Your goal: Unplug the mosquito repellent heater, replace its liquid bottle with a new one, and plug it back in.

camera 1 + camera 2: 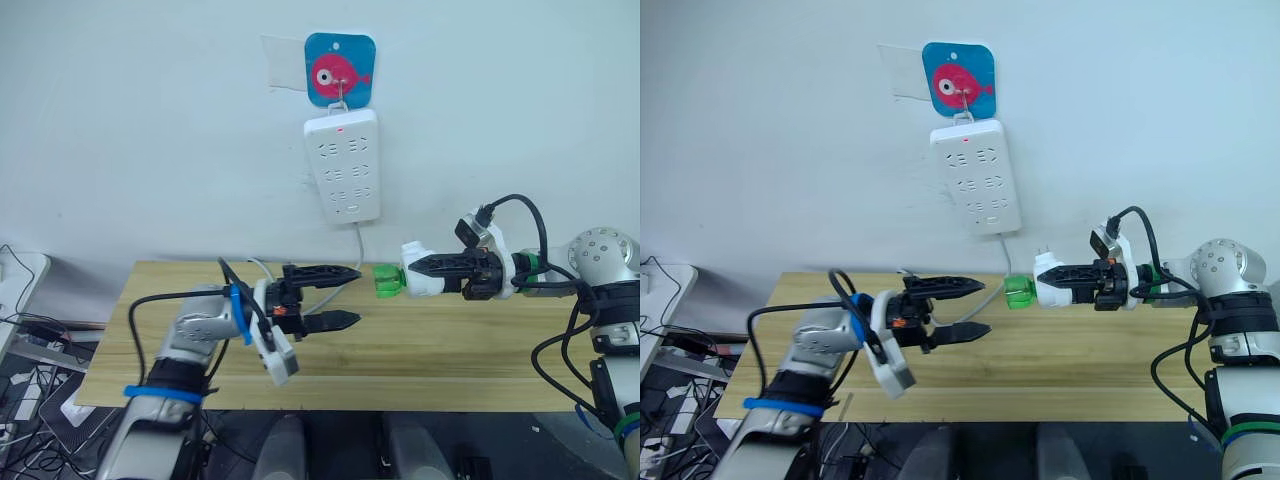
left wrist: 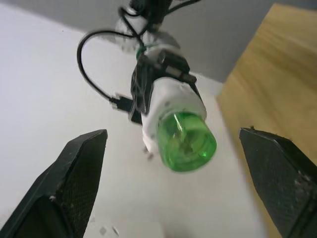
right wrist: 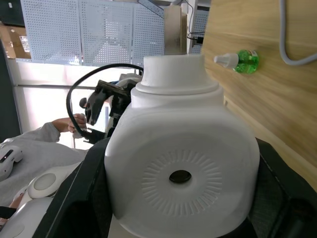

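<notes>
A pale wall rises behind the wooden desk. Cables and clutter lie on the floor by its left end.

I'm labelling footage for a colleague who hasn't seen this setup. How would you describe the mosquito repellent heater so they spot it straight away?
Start at the white power strip hanging on the wall above the wooden table, then look below and to the robot's right of it. There the right tool holds the mosquito repellent heater in the air, sideways. It is the small rounded white unit with a green liquid bottle sticking out of its end.
</notes>
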You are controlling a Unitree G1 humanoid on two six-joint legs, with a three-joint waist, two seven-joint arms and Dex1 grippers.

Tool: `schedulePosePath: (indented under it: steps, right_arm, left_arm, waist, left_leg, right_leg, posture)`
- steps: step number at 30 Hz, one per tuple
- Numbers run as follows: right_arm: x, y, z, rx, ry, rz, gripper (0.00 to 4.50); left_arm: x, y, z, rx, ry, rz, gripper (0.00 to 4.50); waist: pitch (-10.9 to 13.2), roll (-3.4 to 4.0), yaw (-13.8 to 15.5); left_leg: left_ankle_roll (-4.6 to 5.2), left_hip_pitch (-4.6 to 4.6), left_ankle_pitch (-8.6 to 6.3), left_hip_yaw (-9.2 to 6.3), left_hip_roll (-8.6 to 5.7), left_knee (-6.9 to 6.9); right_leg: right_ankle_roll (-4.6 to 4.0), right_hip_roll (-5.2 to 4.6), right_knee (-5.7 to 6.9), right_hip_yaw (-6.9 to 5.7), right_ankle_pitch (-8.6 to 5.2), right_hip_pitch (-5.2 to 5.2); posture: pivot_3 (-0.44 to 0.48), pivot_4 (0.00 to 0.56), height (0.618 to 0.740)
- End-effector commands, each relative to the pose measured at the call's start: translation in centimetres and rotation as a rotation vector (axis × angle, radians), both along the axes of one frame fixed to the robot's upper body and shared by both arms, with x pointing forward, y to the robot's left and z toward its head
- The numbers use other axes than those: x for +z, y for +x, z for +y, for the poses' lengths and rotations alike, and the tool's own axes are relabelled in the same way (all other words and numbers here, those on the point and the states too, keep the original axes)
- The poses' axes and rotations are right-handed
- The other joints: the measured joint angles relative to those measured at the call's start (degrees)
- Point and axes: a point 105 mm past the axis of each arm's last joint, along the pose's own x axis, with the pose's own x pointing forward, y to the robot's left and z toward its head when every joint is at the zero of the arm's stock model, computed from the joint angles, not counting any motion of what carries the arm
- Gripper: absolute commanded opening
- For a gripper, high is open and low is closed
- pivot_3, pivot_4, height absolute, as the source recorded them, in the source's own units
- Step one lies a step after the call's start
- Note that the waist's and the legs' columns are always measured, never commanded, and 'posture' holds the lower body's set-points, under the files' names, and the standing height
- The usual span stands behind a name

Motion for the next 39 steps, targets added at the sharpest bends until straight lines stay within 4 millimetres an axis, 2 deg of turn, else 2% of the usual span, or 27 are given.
schedulePosePath:
  steps: [1,6,17,28,39]
  right_arm:
    - [1.4,-0.2,0.2,0.024,0.041,-0.029,2.99]
    - [1.6,-0.5,0.2,0.036,0.051,-0.031,2.99]
    - [1.4,-1.0,0.5,0.054,0.056,-0.024,2.99]
    - [1.3,-1.0,0.5,0.048,0.05,-0.024,2.99]
    - [1.2,-0.9,0.5,0.044,0.047,-0.026,2.99]
  left_arm:
    - [0.3,0.4,-0.4,0.002,-0.019,-0.091,4.46]
    - [-0.1,1.2,-1.0,0.023,-0.008,-0.112,4.46]
    - [0.7,2.7,-1.9,0.076,-0.034,-0.169,4.46]
    - [1.6,2.2,-2.9,0.027,-0.084,-0.228,4.46]
    - [1.6,1.8,-3.2,-0.005,-0.089,-0.235,4.46]
  waist:
    - [0.0,0.0,-0.3]
    - [0.0,0.0,-0.4]
    - [0.0,0.0,-0.5]
    - [0.0,0.0,-0.6]
    - [0.0,0.0,-0.6]
  left_leg:
    - [0.0,-0.04,0.0,0.0,0.01,-0.01]
    - [0.03,-0.17,-0.01,-0.04,0.02,-0.01]
    - [0.05,-0.17,-0.01,-0.1,0.05,-0.01]
    - [0.05,-0.16,-0.01,-0.11,0.06,-0.03]
    - [0.05,-0.17,-0.01,-0.09,0.05,-0.03]
  right_leg:
    - [0.12,0.0,-0.15,0.0,0.07,0.01]
    - [0.15,-0.07,-0.24,-0.05,0.09,-0.03]
    - [0.15,-0.06,-0.16,-0.11,0.1,-0.03]
    - [0.15,-0.08,-0.15,-0.11,0.1,-0.03]
    - [0.15,-0.07,-0.15,-0.11,0.1,-0.03]
  posture:
    - [-0.062,0.22,0.74]
    - [-0.07,0.223,0.74]
    - [-0.073,0.224,0.74]
    - [-0.079,0.223,0.74]
    - [-0.085,0.219,0.74]
